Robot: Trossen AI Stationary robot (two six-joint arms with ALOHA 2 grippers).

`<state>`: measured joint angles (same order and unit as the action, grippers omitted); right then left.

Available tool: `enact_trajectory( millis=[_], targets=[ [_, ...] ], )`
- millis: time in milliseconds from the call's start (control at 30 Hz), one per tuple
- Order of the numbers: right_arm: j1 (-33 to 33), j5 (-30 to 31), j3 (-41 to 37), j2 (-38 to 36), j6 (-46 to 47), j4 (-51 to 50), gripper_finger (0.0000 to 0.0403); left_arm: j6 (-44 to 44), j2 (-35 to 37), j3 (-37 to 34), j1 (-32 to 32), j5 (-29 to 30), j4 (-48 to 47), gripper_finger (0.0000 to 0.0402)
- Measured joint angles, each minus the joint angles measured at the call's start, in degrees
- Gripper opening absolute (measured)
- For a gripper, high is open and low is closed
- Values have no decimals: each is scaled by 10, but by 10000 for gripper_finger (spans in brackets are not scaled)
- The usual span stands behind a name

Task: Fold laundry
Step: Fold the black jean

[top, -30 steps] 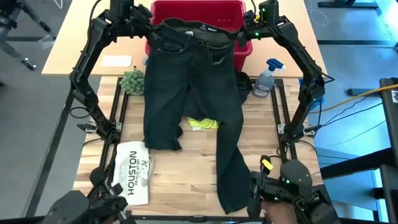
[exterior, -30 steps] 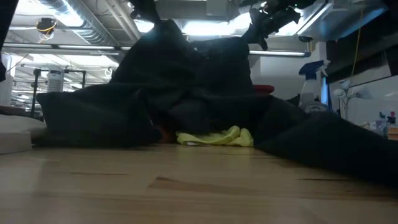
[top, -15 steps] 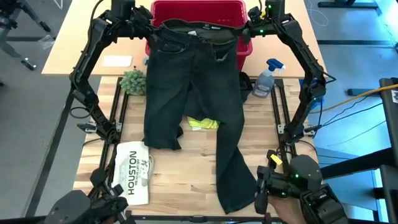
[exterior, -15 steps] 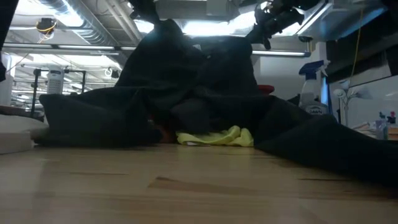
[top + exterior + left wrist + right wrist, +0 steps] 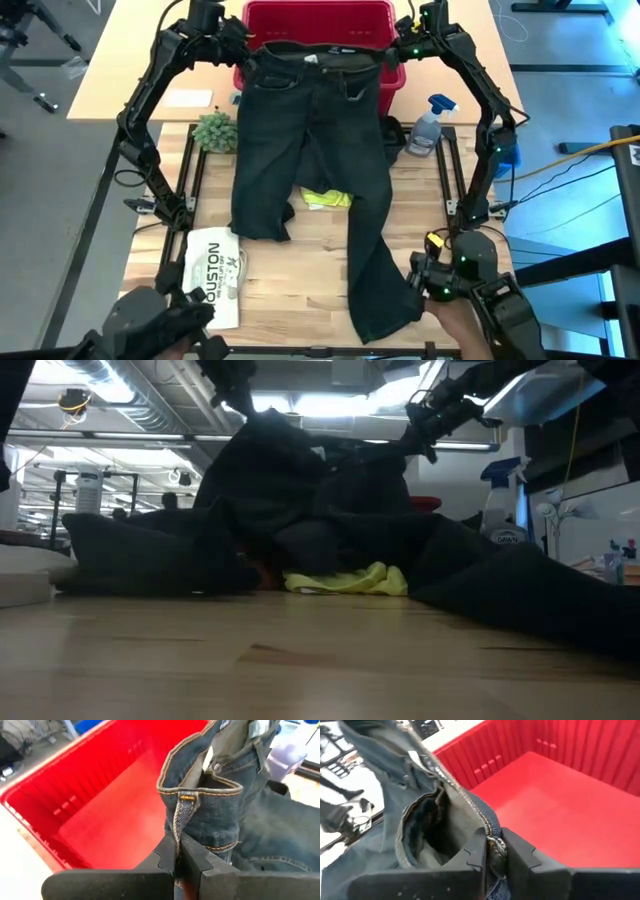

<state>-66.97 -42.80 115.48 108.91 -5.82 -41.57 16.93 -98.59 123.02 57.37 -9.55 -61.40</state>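
The dark trousers [image 5: 310,150] hang by the waistband [image 5: 315,52] over the red basket [image 5: 318,18]. Their legs run down onto the table, and one hem [image 5: 385,315] reaches nearly to the near edge. My left gripper [image 5: 178,842] is shut on the waistband's left end, also in the high view [image 5: 243,50]. My right gripper [image 5: 492,840] is shut on its right end [image 5: 390,55]. A yellow T-shirt [image 5: 328,198] lies on the table between the legs, partly under them, and shows in the low view [image 5: 345,580]. My left gripper pinches the waistband's folded left end at a belt loop [image 5: 183,817] between its two fingers. It slants down from the table's left. That end is lifted above the basket, and the cloth hangs below it. My right gripper pinches the waistband's right end at its stitched edge [image 5: 487,822] between the two fingers. It slants down from the table's right. That end is held up over the basket's rim.
A flat white item printed HOUSTON [image 5: 213,275] lies near the left front corner. A small green plant [image 5: 213,130] stands left of the trousers and a spray bottle [image 5: 428,125] stands right of them. Dark equipment [image 5: 470,290] crowds the near edge.
Both grippers have sunk a little with the waistband. My right gripper has also drawn toward the table's right. The waistband has come lower and stretches straighter between the two holds. The legs have stayed on the table.
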Motion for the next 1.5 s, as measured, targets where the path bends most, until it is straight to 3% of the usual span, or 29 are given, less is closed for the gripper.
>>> enact_trajectory(
  millis=[167, 500, 633, 833, 933, 1167, 1500],
  targets=[
    [-20, -30, 0, 1, -18, 14, 113, 0, 0, -6, 7, 2, 3, 0],
    [-60, -198, 0, 1, -24, -31, 327, 4, 0, -6, 23, 2, 6, 0],
    [-48, -180, 0, 1, -80, -93, 391, 4, 0, -6, 24, 3, 6, 0],
    [0, -114, -30, 1, -115, -49, 366, 2, 0, -6, 24, 3, 5, 0],
    [12, -31, -47, 1, -125, -24, 361, 0, 0, -6, 24, 2, 5, 0],
    [16, 65, -68, 1, -125, 20, 360, 2, 0, -6, 24, 3, 3, 0],
    [-2, 7, -73, 6, -137, 72, 360, 15, 0, -6, 24, 3, 4, 0]
  ],
)
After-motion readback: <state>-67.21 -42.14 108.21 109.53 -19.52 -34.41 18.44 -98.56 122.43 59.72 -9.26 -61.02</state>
